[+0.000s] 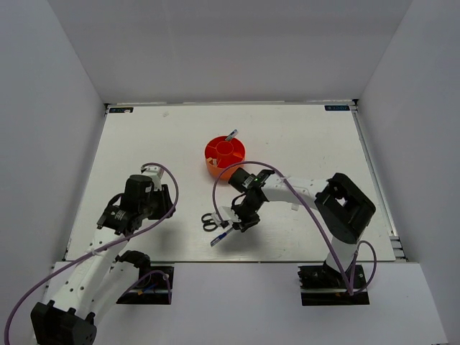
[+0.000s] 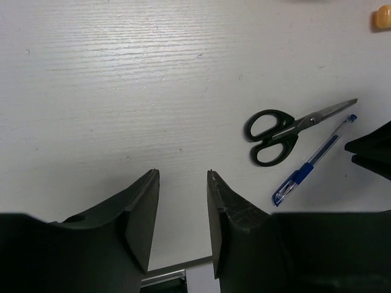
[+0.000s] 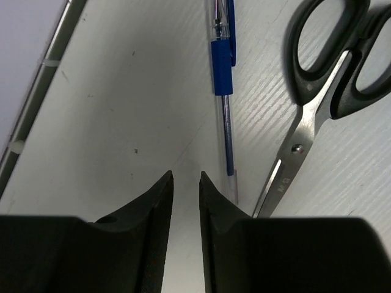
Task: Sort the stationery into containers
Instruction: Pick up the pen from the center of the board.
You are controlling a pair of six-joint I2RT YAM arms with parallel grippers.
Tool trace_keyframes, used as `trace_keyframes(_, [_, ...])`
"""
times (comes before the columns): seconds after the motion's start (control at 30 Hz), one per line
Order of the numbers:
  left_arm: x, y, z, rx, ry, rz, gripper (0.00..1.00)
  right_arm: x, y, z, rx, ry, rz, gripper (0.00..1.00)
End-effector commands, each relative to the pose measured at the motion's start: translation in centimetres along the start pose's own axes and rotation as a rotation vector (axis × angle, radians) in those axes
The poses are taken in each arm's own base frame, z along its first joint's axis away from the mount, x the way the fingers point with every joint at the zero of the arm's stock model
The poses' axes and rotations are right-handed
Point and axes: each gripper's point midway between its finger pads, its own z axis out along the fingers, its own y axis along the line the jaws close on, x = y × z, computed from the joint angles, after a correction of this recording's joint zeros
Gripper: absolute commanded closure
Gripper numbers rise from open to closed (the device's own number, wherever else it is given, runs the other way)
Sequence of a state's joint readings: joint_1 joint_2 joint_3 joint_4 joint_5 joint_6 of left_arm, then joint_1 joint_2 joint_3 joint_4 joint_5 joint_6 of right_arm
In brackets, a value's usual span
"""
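Observation:
The orange organiser (image 1: 224,156) stands mid-table with a slim pen (image 1: 231,135) upright in it. Near the front edge lie the black-handled scissors (image 1: 210,221) (image 2: 287,131) (image 3: 324,91) and beside them a blue pen (image 1: 221,236) (image 2: 311,162) (image 3: 223,73). My right gripper (image 1: 241,224) (image 3: 186,176) hovers low over the table just beside the pen's tip, its jaws a narrow gap apart with nothing between them. The left gripper (image 1: 164,201) (image 2: 183,174) stands open and empty over bare table, well to the left of the scissors.
A small orange-yellow thing (image 2: 382,18) shows at the top right corner of the left wrist view. White walls enclose the table (image 1: 302,144) on three sides. The right arm's purple cable (image 1: 215,188) loops over the area between organiser and scissors.

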State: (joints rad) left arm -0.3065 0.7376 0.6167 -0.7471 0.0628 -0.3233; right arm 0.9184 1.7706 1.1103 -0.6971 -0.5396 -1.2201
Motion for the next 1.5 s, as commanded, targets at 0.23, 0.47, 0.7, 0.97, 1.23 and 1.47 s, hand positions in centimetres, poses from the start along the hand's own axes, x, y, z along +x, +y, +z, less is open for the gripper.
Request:
trace_keyframes(0.23, [-0.6, -0.1, -0.1, 0.007, -0.031, 0.0, 0.52, -1.6, -1.0, -0.5, 0.015, -0.023, -0.052, 0.73])
trace_keyframes(0.47, [-0.3, -0.2, 0.0, 0.019, -0.02, 0.002, 0.52, -2.5, -0.7, -1.1, 0.033, -0.048, -0.027, 0.72])
trace_keyframes(0.7, [-0.3, -0.3, 0.1, 0.022, -0.014, 0.007, 0.52, -0.8, -3.4, -0.7, 0.119, 0.046, -0.013, 0.69])
trace_keyframes(0.97, [-0.3, -0.2, 0.1, 0.02, -0.014, 0.006, 0.52, 0.8, -4.3, -0.1, 0.118, 0.109, -0.009, 0.68])
trace_keyframes(1.23, [-0.4, -0.2, 0.0, 0.016, -0.022, 0.008, 0.52, 2.7, -3.5, 1.1, 0.042, 0.179, -0.01, 0.68])
trace_keyframes(1.47, [-0.5, -0.1, -0.2, 0.012, -0.035, 0.011, 0.51, 5.2, 0.3, 1.6, -0.153, 0.276, 0.006, 0.69])
